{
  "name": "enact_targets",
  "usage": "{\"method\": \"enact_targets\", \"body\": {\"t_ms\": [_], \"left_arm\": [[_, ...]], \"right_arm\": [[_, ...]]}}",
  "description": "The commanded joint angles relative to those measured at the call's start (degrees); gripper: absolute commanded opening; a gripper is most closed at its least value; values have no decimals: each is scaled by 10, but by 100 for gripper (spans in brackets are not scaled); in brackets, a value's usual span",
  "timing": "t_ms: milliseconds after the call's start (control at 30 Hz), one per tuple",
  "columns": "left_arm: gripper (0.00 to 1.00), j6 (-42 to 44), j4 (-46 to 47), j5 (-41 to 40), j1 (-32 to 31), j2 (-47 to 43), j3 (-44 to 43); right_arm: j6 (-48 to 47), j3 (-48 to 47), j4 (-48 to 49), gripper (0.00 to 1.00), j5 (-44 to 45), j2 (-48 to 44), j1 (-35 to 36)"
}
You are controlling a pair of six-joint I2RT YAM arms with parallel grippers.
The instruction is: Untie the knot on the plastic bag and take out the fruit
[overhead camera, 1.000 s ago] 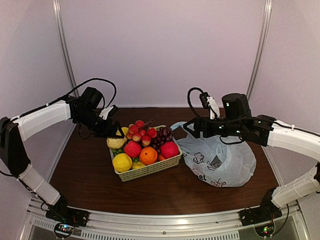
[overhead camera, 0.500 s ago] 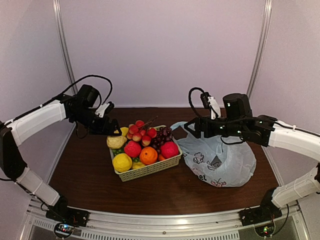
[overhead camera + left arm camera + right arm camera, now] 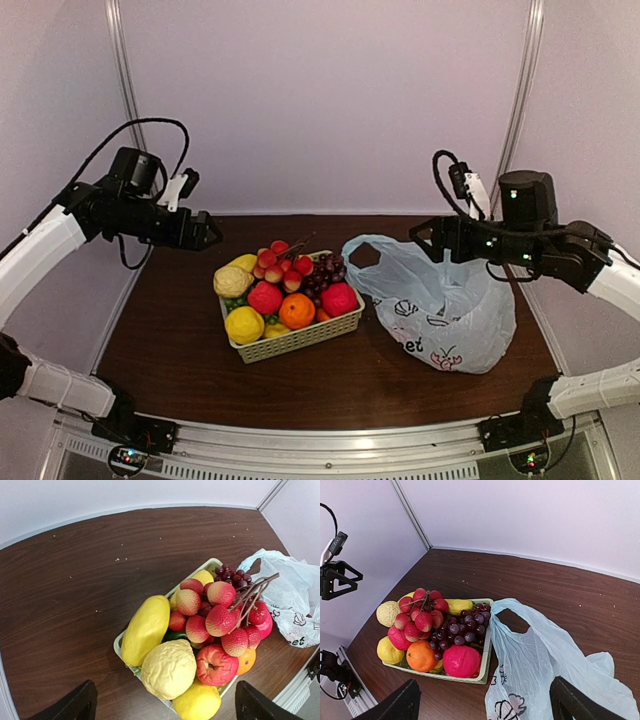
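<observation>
— Dark wooden tabletop point(image 3: 170, 340) is carrying what on your screen?
— You are looking at the plastic bag point(image 3: 440, 310) slumping just right of a basket point(image 3: 300, 343), one handle loop point(image 3: 512, 603) gaping open. The fruit point(image 3: 285, 295) is sitting piled in that basket, the curved yellow piece point(image 3: 146, 629) resting against the lumpy one point(image 3: 169, 669).
— And the jaws?
— Your left gripper point(image 3: 203, 232) is hovering up and left of the basket, jaws spread wide, holding nothing. Your right gripper point(image 3: 425, 238) is hanging over the bag, jaws likewise apart.
</observation>
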State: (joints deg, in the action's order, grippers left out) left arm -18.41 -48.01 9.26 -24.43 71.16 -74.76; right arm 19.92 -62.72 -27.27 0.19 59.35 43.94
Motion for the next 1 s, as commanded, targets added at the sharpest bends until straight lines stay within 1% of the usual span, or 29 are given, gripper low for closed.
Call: {"method": "enact_targets", "body": {"t_ms": [0, 100, 233, 300, 400, 500, 600, 733, 800, 967], "left_arm": [[97, -7, 11, 14, -30, -13, -13], [97, -11, 14, 13, -60, -14, -23], [97, -31, 45, 29, -77, -28, -19], [97, -41, 66, 38, -83, -38, -14], [98, -55, 88, 55, -87, -55, 0], [97, -65, 99, 68, -89, -67, 19], [97, -68, 100, 70, -90, -76, 35], [97, -73, 100, 78, -91, -91, 50], [97, -73, 100, 83, -92, -95, 54], [97, -70, 100, 89, -93, -101, 59]], "right_arm": [[20, -23, -52, 91, 9, -43, -3], [34, -34, -51, 91, 0, -61, -3], [48, -44, -27, 91, -30, -85, -3], [47, -49, -33, 92, -10, -86, -3], [46, -71, -111, 92, 92, -60, -3], [36, -87, -161, 93, 159, -14, -3], [28, -94, -171, 94, 157, 25, -3], [25, -77, -142, 94, 105, 56, -3], [25, -64, -130, 94, 95, 66, -3], [21, -53, -151, 91, 146, 98, -3]]}}
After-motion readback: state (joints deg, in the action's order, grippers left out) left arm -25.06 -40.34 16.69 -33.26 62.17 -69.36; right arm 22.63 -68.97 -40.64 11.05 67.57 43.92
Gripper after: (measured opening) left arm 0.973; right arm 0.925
